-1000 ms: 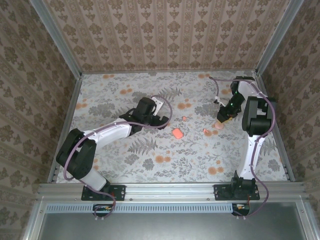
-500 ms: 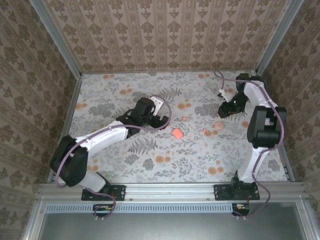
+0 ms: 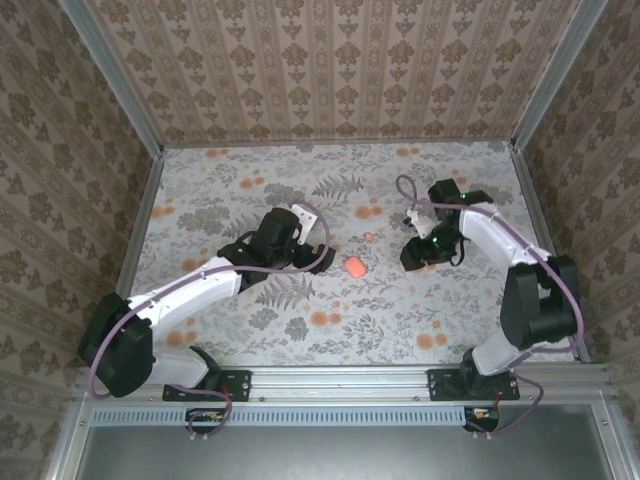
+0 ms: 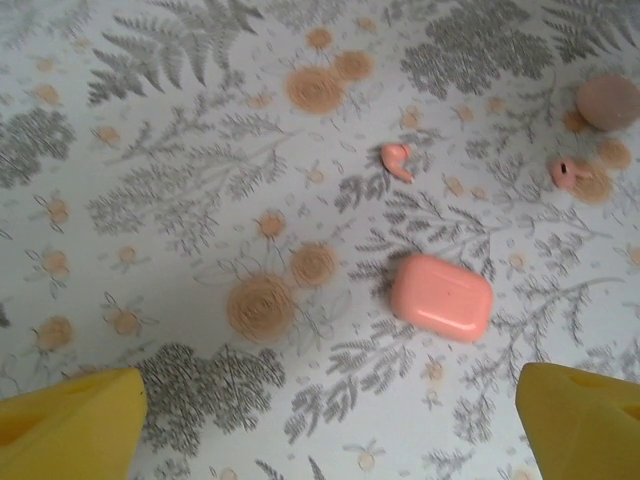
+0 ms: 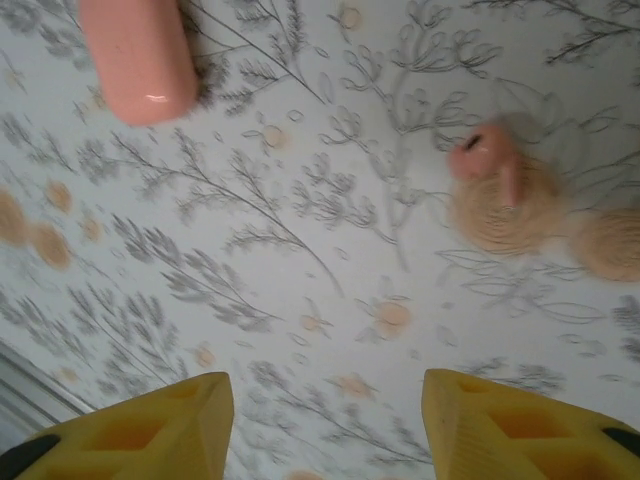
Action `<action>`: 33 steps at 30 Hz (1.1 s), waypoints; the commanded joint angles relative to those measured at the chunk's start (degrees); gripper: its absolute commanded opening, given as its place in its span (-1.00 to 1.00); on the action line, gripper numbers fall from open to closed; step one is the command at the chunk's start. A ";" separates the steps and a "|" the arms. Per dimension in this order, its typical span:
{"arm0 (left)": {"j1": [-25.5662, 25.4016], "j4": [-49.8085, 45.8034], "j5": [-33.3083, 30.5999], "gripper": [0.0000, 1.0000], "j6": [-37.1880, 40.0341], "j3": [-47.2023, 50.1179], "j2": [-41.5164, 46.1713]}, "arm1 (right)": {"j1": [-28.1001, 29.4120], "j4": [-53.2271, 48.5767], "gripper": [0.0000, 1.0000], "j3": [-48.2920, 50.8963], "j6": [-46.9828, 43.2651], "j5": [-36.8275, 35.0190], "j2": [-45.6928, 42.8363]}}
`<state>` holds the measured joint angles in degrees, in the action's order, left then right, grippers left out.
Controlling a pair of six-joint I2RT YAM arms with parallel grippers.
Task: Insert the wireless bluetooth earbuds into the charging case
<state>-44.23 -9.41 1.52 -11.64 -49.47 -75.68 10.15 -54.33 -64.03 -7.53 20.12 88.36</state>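
Two arms are bolted at the near edge of the flower-printed tabletop (image 3: 400, 320), and both bend inward toward its middle.

Nearest of the small things is the charging case (image 3: 354, 267), a salmon-pink pebble lying flat with its lid down. It sits in the open between the arms and neither touches it.

A little farther back, just right of the case, the right tool (image 3: 412, 256) hovers over the print. Its yellow fingers (image 5: 130, 430) are about half open with nothing between them. From its wrist camera, one earbud (image 5: 483, 155) lies ahead of them on a tan printed flower, and the case (image 5: 138, 58) sits off toward the upper left corner.

Farther back again, left of the case, is the left tool (image 3: 308, 238). Its fingers (image 4: 70, 420) are spread far apart and also hold nothing. From that wrist camera the case (image 4: 441, 297) lies ahead and slightly right, clear of both fingertips.

Just beyond the case, near it but not touching, lies the other earbud (image 3: 370, 237), a tiny pink bud with its stem against the leaf pattern. The left wrist camera shows it (image 4: 396, 160) above the case, with the first bud (image 4: 567, 174) well off to the right beside an orange flower.

Patterned walls (image 3: 330, 70) close off the far side.
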 commanded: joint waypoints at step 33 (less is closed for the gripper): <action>-5.77 -53.65 5.14 0.71 13.36 -57.62 -49.20 | -1.80 15.70 0.34 19.27 37.35 9.02 -27.92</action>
<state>-49.54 -56.03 7.51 -0.69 -102.50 -122.74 8.73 -39.31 -45.74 28.93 26.79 60.36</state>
